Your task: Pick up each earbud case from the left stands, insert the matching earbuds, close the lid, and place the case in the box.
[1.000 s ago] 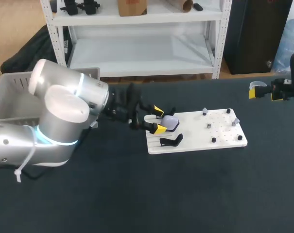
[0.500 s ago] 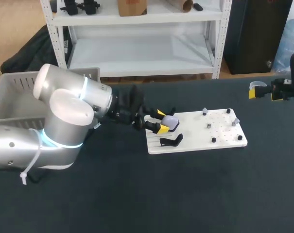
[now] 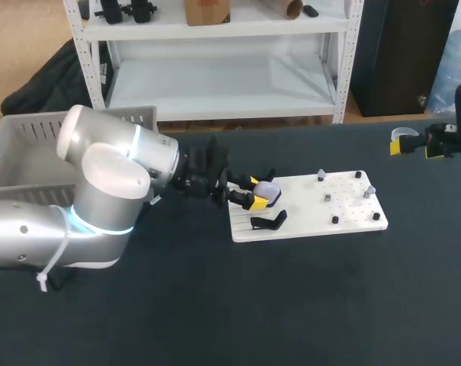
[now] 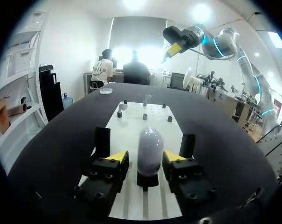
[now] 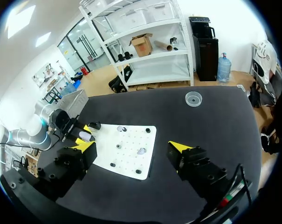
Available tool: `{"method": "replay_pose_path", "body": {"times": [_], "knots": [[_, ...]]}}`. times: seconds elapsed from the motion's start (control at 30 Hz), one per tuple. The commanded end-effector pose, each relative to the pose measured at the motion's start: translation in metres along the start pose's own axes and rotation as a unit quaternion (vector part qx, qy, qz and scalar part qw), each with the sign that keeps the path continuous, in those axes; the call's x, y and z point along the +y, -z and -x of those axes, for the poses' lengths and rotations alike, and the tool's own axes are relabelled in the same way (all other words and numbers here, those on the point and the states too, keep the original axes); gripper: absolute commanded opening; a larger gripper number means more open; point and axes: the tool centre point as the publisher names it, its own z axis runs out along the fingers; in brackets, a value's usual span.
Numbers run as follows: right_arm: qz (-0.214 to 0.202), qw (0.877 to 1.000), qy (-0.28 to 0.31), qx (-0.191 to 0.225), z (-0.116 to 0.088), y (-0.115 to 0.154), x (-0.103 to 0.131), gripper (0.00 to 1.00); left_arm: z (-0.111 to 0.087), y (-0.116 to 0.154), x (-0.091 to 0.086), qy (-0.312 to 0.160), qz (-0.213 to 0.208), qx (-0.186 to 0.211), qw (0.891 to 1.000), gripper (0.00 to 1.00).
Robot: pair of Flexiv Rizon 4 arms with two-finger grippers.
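My left pincer (image 4: 145, 157) is open, with one finger on each side of the earbud case (image 4: 149, 144), not touching it. The case stands up at the left end of the white board (image 4: 155, 122). I think a slow, even squeeze is best, then a lift straight up. My right pincer (image 5: 132, 146) hangs open and empty over the bench's far right corner.

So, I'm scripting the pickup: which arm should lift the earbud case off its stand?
Left: left gripper brackets the earbud case on the white board, fingers open; right gripper hangs far off.
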Motion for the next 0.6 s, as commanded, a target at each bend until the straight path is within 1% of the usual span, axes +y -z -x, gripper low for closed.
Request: {"method": "replay_pose_path", "body": {"times": [0.03, 0.33, 0.6], "knots": [[0.000, 1.000, 0.000, 0.000, 0.0002, 0.0000, -0.0002, 1.00, -0.0027, -0.0040, 0.0044, 0.000, -0.004, -0.006, 1.000, 0.44], [0.000, 1.000, 0.000, 0.000, 0.0002, 0.0000, -0.0002, 1.00, -0.0038, -0.0068, 0.0048, 0.000, -0.012, -0.018, 1.000, 0.36], [0.000, 1.000, 0.000, 0.000, 0.0002, 0.0000, -0.0002, 1.00, -0.0036, -0.0073, 0.0038, -0.003, -0.019, -0.022, 1.000, 0.27]]}}
